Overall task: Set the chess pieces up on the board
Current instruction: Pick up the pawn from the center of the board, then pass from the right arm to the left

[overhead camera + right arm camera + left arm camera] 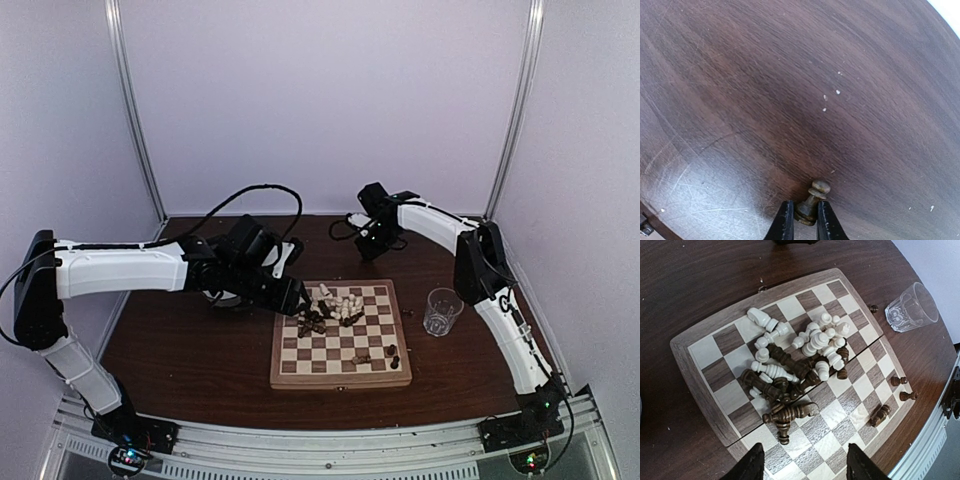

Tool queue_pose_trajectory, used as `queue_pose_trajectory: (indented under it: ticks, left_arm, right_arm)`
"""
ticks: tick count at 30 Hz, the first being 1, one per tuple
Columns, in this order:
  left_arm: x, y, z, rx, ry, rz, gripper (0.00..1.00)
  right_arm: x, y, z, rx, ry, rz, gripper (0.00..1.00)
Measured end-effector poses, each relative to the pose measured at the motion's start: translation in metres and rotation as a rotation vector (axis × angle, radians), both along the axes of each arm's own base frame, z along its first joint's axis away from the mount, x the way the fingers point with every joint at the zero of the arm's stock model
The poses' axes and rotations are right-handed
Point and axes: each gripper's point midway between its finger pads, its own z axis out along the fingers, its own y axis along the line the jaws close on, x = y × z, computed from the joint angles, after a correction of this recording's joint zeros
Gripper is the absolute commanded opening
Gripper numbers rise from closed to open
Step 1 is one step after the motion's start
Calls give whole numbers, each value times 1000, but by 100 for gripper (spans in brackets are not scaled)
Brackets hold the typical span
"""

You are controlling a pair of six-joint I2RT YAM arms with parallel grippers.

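**My right gripper [803, 222] clamps a dark pawn [814, 198]; my left gripper [805, 470] hangs open over the heaped board [690, 347]**

In my right wrist view, my two black fingers are closed on the base of one small dark pawn. Its round head pokes out past the fingertips, tilted. Beneath it is only the dark brown wooden table [765, 90], scratched and flecked with a few white specks. I cannot tell whether the pawn touches the wood. From the top camera, this arm reaches to the far side of the table, beyond the board's far edge.

In my left wrist view, my fingers are spread wide with nothing between them, hovering above one edge of the board. The chess pieces [795, 370] lie toppled in a jumbled pile near the board's middle, with cream ones mostly on one side and dark ones tangled against them on the other. A few dark pieces [902, 388] stand or lie apart near another edge of the board. One small dark piece [873, 308] sits off the board on the table, near a clear drinking glass [912, 307] that stands upright just beside the board.
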Motion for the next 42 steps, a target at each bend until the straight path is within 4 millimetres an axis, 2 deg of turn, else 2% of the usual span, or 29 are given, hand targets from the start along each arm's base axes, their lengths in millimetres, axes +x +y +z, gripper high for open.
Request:
queue_pose_trajectory:
  ticks: [7,9,12,15,20,23,25,31,35,38,42]
  left_arm:
    - [2,1,1,-3,1,4,57]
    - [5,3,1,-10,8,10,56]
    - [14,7,5,-47,25,27,56]
    - [25,6,14,-118,38,46,55]
    - [28,-14,33,-257,48,-4,53]
    - [26,-27,36,-311,66,-40,53]
    - [24,-34,38,-354,76,-60,53]
    - [15,-56,53,-524,122,-126,51]
    - [13,-73,60,-635,174,-150,50]
    - [14,-82,59,-700,235,-141,49]
    - [16,-90,55,-775,317,-111,47]
  right_arm:
    - [-3,-2,1,12,6,2,5]
    - [-14,-5,3,23,32,12,5]
    - [-47,-11,12,69,99,46,5]
    - [-83,-9,46,164,125,118,6]
    - [-137,5,128,390,81,267,5]
    - [-161,13,153,479,78,340,5]
    - [-175,18,157,530,107,380,5]
    - [-215,25,147,643,240,441,5]
    - [-230,34,162,681,238,501,5]
    - [-244,41,178,698,211,563,5]
    - [-259,45,186,701,196,613,6]
